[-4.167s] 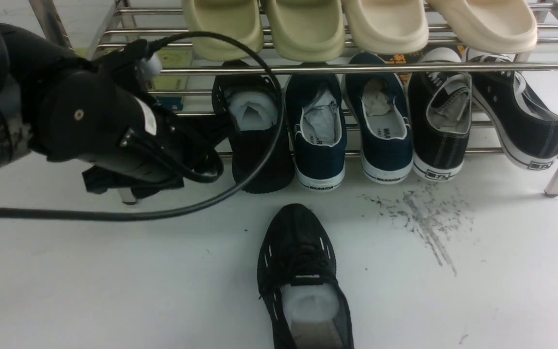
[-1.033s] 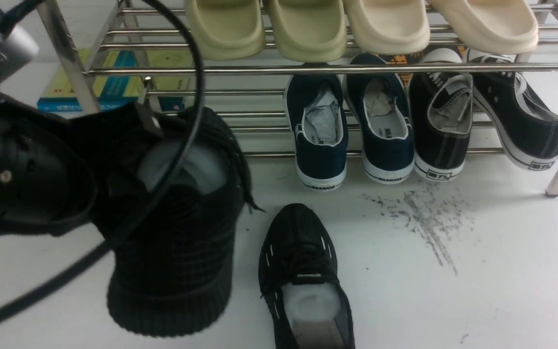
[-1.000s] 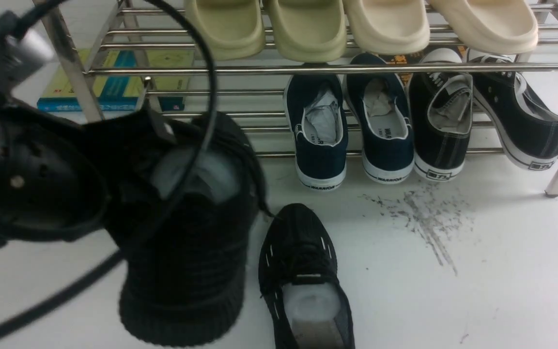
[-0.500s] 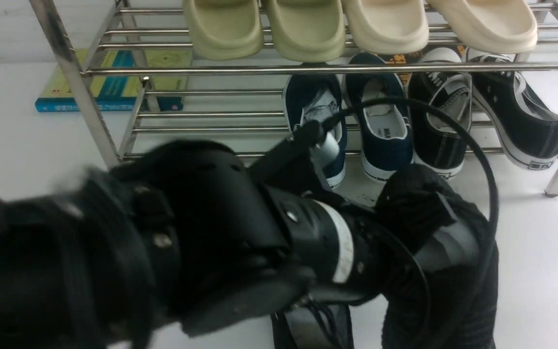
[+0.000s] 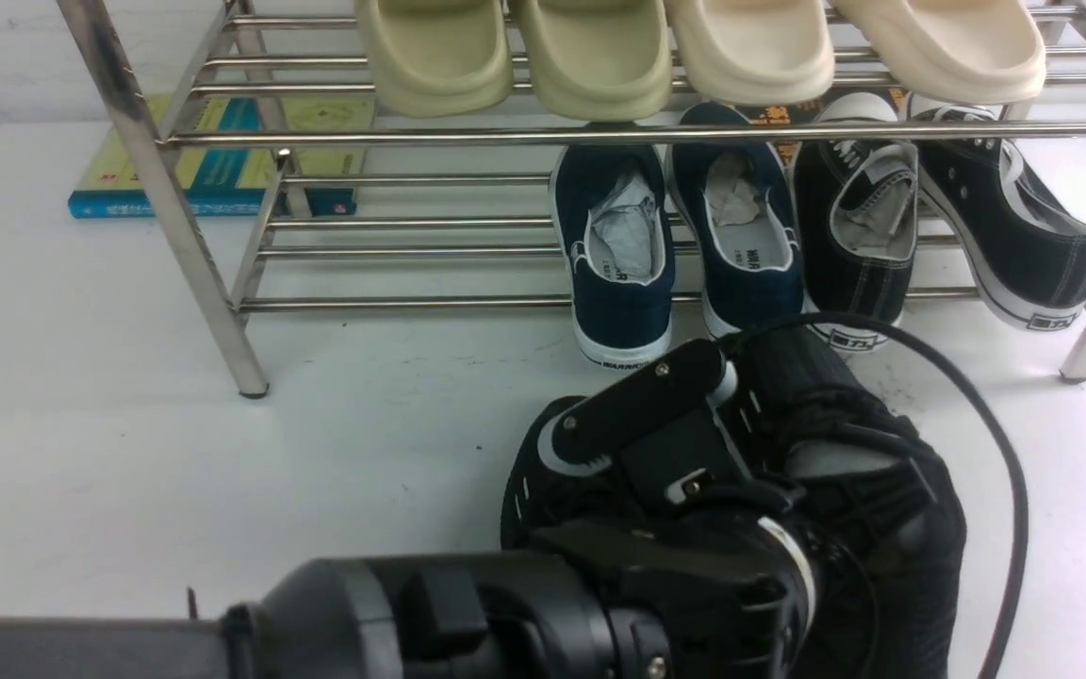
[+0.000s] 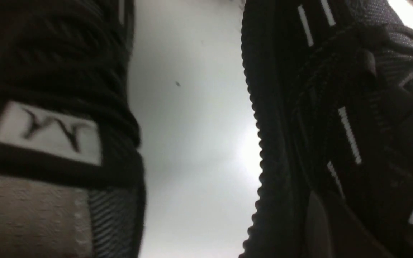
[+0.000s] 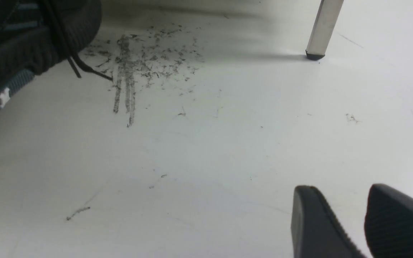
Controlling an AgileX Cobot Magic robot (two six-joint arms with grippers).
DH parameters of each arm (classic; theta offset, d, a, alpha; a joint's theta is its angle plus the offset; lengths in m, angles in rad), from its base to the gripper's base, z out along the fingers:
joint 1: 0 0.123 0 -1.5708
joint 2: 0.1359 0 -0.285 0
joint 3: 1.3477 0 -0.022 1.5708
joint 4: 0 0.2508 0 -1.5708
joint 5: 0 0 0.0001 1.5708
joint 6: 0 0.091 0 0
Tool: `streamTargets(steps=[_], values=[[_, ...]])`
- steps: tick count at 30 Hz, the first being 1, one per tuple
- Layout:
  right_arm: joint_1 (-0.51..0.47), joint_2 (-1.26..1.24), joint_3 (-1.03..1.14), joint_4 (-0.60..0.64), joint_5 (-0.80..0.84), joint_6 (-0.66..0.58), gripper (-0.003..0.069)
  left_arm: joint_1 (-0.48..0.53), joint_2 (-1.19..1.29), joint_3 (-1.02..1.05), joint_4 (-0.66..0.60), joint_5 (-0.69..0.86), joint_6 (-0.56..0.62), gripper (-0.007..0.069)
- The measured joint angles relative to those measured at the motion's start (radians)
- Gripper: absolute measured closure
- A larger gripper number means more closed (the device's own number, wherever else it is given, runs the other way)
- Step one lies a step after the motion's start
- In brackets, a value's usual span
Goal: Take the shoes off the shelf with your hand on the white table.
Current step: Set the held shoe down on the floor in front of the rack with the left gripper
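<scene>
Reaching across the white scuffed counter (image 5: 128, 424) from the left side with the left black gripper (image 5: 835, 471) on a grey-and-black arm, low at front centre, black cable (image 5: 1005, 490) looping over. Gripping one all-black mesh lace-up sneaker (image 5: 892, 556) at the collar, jaws closed down on it and mostly hidden behind the wrist in the front view. Holding it tilted, not flat: ribbed sole underside and a dangling lace showing in the right wrist view, toe at the edge of the dark grey scuff marks (image 7: 131, 68). Just beside it on the left, thin strip of counter between, lying flat with toe toward the two-tier chrome tube shoe rack (image 5: 166, 198): matching all-black mesh sneaker (image 5: 529, 481) with small white dashes. Both off the rack, just in front of it. On the lower tier: navy white-soled sneakers (image 5: 623, 273), black canvas sneakers with white trim (image 5: 859, 255); up top, cream foam slippers (image 5: 600, 57). Hovering low over bare counter near a rack leg with the right black gripper (image 7: 344, 195), jaws a narrow gap apart, holding nothing.
</scene>
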Motion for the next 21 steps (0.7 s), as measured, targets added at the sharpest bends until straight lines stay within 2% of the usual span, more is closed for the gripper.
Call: streamTargets(steps=[10,15,21], values=[[0.000,0.000,0.000,0.000,0.000,0.000,0.0418,-0.001,0.010,0.000,-0.054,0.032,-0.008,0.0593],[0.000,0.000,0.000,0.000,0.000,0.000,0.0418,-0.001,0.032,-0.001,-0.133,0.030,0.038,0.0585],[0.000,0.000,0.000,0.000,0.000,0.000,0.0418,-0.002,0.050,-0.001,-0.163,0.032,0.053,0.0568]])
